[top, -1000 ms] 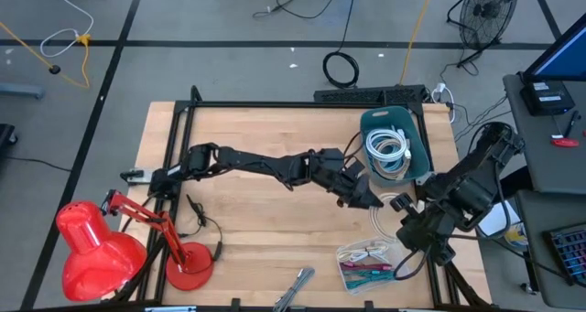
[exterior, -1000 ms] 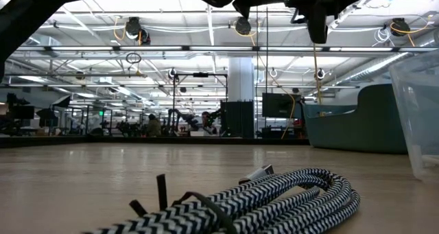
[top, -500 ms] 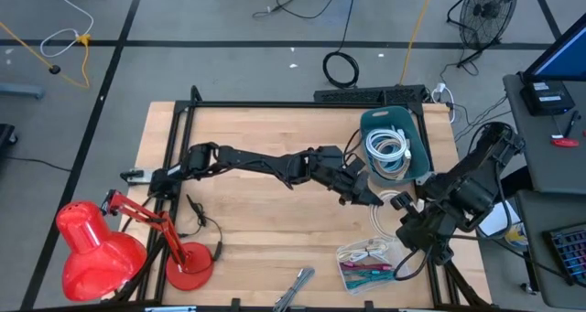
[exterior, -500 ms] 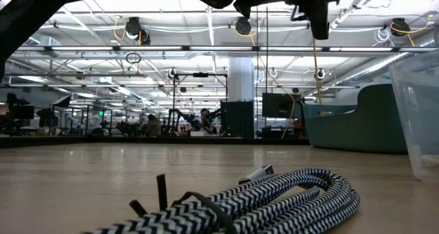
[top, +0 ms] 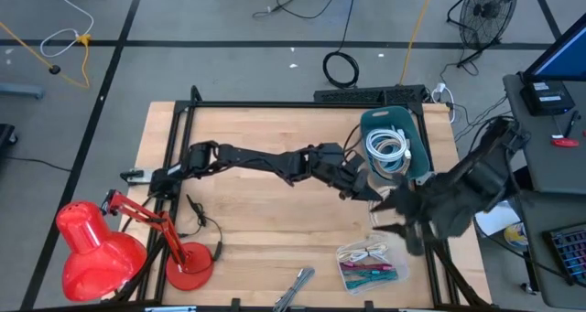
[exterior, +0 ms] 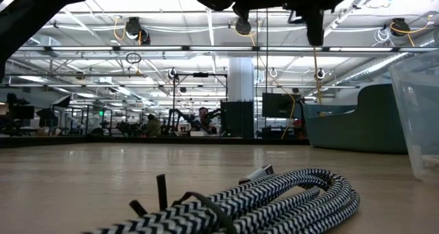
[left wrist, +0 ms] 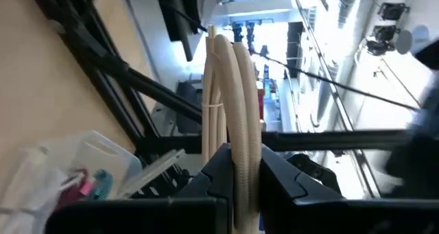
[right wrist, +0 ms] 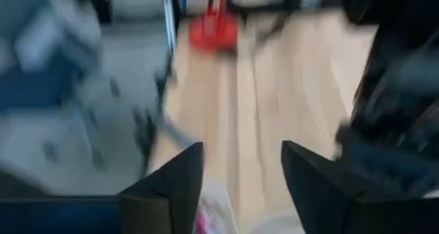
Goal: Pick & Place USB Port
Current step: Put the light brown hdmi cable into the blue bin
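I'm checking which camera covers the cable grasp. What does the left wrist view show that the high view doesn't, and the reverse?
Only the left wrist view shows the grip up close: the left end effector shut on a bundle of cream cable, its strands running straight out between the fingers.

Only the high view shows the layout: the teal bin holding coiled white cable, the red lamp, and the right end effector open beside the left arm.

Both show the clear box of coloured items on the wooden table.

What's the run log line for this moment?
left gripper: shut on cream cable, beside teal bin | right gripper: open, empty, moving near box of cables
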`<state>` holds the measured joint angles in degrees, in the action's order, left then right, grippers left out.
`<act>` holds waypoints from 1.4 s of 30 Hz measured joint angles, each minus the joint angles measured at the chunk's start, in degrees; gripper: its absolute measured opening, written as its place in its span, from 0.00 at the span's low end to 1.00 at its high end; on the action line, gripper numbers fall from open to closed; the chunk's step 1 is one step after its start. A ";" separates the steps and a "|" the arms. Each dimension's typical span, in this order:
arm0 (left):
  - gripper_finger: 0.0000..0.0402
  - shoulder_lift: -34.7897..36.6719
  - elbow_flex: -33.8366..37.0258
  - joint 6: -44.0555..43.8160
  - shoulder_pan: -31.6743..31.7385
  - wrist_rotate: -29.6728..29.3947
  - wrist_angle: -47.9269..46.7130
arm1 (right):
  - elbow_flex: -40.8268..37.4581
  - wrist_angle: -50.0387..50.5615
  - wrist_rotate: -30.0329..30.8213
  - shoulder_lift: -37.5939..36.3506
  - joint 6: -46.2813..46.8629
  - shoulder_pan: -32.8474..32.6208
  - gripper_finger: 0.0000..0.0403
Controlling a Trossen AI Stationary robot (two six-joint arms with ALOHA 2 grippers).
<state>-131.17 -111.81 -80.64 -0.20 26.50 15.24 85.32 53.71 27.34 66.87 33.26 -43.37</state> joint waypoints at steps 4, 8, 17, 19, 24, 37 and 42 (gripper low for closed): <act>0.09 0.31 0.06 0.92 1.93 -0.15 -0.78 | 0.19 -9.23 6.30 -4.42 3.55 0.22 0.53; 0.09 2.44 0.07 2.31 5.20 -4.91 -1.53 | 0.19 -17.93 11.08 -8.04 1.97 -1.82 0.56; 0.09 13.83 0.04 12.92 11.68 -26.18 -17.00 | -0.76 -27.08 29.33 -11.77 -4.43 -7.40 0.57; 0.09 16.47 0.53 14.27 11.54 -31.34 -17.04 | -2.08 -29.04 35.07 -12.20 -5.34 -8.15 0.57; 0.09 22.64 5.55 18.05 10.79 -39.12 -13.94 | -7.96 -38.44 44.65 -15.35 -10.35 -7.69 0.57; 0.09 46.67 44.80 15.45 12.45 -44.44 15.86 | -38.09 -100.85 27.08 -31.96 -30.74 8.44 0.46; 0.09 47.46 50.08 13.11 11.89 -37.63 21.99 | -43.27 -96.68 27.98 -33.48 -19.53 13.81 0.44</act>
<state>-83.71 -61.73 -67.52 11.69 -11.13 37.22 42.06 -42.97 55.32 33.39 13.73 -29.56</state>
